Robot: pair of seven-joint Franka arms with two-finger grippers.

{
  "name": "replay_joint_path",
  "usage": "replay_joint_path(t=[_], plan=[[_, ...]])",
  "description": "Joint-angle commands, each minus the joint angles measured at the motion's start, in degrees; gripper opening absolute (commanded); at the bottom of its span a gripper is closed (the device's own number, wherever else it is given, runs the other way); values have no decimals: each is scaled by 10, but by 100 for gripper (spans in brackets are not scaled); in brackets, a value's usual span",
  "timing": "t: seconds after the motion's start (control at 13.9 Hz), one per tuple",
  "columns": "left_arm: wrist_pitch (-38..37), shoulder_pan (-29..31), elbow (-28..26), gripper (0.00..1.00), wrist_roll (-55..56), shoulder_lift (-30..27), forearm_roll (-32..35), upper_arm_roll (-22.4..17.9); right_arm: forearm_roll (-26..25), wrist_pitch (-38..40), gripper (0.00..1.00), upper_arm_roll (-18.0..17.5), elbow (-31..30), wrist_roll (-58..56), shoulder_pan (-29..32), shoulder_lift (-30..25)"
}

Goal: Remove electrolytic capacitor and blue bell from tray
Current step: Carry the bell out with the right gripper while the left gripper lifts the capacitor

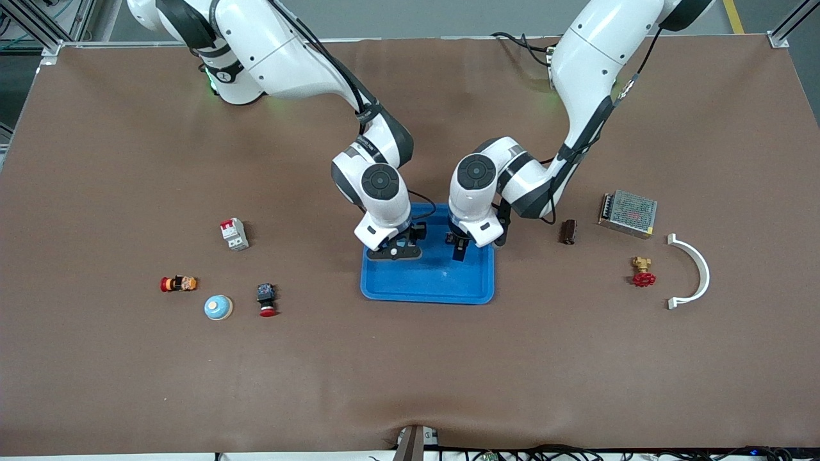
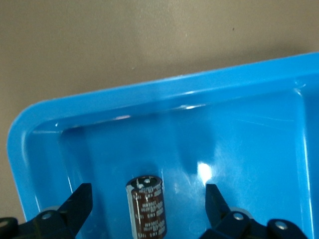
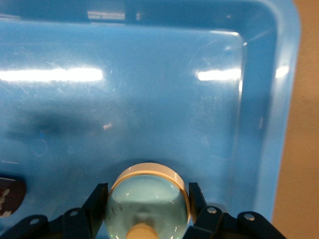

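Note:
A blue tray (image 1: 429, 291) lies at the table's middle. My left gripper (image 1: 460, 248) is low over the tray's end toward the left arm. In the left wrist view (image 2: 148, 191) it is open, its fingers wide apart on either side of a brown capacitor (image 2: 147, 209) that lies on the tray floor (image 2: 239, 149) untouched. My right gripper (image 1: 397, 246) is low over the tray's other end. In the right wrist view (image 3: 148, 189) it is shut on a light blue bell (image 3: 148, 204) with a cream rim, over the tray floor (image 3: 149, 114). The capacitor's end (image 3: 9, 196) shows there too.
A second blue bell (image 1: 218, 307), a breaker (image 1: 234, 234), a red push button (image 1: 266, 299) and a small orange part (image 1: 178, 283) lie toward the right arm's end. A second brown capacitor (image 1: 568, 231), a mesh power supply (image 1: 628, 212), a red valve (image 1: 642, 272) and a white arc (image 1: 692, 269) lie toward the left arm's end.

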State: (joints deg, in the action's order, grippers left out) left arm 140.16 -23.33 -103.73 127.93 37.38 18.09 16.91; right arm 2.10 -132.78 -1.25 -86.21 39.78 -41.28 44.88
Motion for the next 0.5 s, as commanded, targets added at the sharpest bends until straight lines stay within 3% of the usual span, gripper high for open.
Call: replay_joint_path(t=[0.0, 0.43], plan=[[-9, -14, 33, 100, 29, 20, 16, -4, -1, 56, 47, -1, 3, -10, 15, -41], [-9, -19, 34, 100, 32, 23, 16, -4, 14, 212, 47, -4, 3, -138, 81, -145]])
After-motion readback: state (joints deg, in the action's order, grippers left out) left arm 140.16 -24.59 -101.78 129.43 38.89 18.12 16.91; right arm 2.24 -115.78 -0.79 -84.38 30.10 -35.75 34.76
